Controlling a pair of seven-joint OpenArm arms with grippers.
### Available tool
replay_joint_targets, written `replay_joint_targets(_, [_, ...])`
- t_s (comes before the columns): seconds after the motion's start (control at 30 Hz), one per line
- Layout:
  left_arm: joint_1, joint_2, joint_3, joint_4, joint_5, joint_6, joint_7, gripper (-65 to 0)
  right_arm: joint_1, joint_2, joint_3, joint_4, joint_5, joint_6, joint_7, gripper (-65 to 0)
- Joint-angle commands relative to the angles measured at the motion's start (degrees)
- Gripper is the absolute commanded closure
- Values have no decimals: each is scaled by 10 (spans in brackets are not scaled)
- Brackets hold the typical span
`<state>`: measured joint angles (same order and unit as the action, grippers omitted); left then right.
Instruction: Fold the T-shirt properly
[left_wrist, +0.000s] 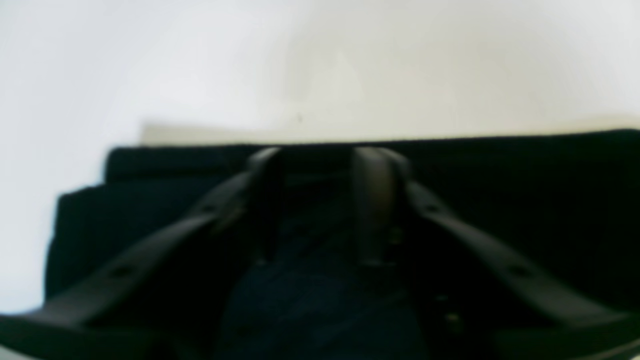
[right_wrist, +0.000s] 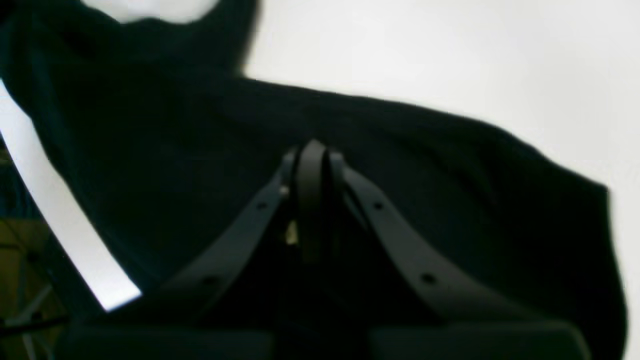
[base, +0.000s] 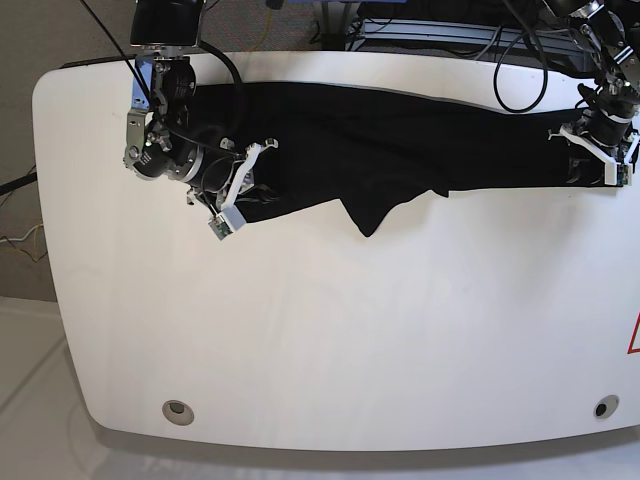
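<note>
The black T-shirt (base: 400, 130) lies stretched in a long band across the far part of the white table (base: 350, 330), with a pointed flap hanging toward the middle. At its left end my right gripper (base: 235, 185) is on the cloth. The right wrist view shows that gripper (right_wrist: 312, 150) with fingers pressed together and the T-shirt (right_wrist: 450, 175) smooth around the tips. At the right end sits my left gripper (base: 598, 150). In the left wrist view its fingers (left_wrist: 375, 170) stand apart over the T-shirt (left_wrist: 500, 200), tips at the cloth's far edge.
Black cables (base: 520, 70) loop over the table's back edge behind both arms. Two round holes (base: 178, 408) sit near the front corners. A red mark (base: 634, 335) shows at the right edge. Bare white tabletop stretches from the shirt to the front edge.
</note>
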<state>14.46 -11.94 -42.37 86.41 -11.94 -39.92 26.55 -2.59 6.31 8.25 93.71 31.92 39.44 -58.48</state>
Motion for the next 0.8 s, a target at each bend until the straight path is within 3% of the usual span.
replay_joint_targets(0.0, [-1, -8, -1, 12, -7, -1, -7, -236, 2, 5, 5, 6, -6, 4, 4, 0])
replay_joint_targets(0.03, [-1, -7, 0, 13, -7, -1, -3, -212, 2, 6, 7, 5, -9, 4, 5, 0])
replay_joint_targets(0.17, [2, -2, 8, 31, -37, -1, 48, 0, 5, 14, 27, 3, -28, 2, 12, -7])
replay_joint_targets(0.5, [28, -30, 23, 81, -123, -1, 93, 0, 13, 33, 77, -40, -24, 2, 29, -10])
replay_joint_targets(0.6, [55, -56, 31, 96, -207, -1, 110, 0, 14, 47, 78, -40, -27, 4, 39, -10])
replay_joint_targets(0.77, [57, -74, 12, 90, -258, -1, 125, -82, 10, 51, 72, -33, -32, 5, 36, -12])
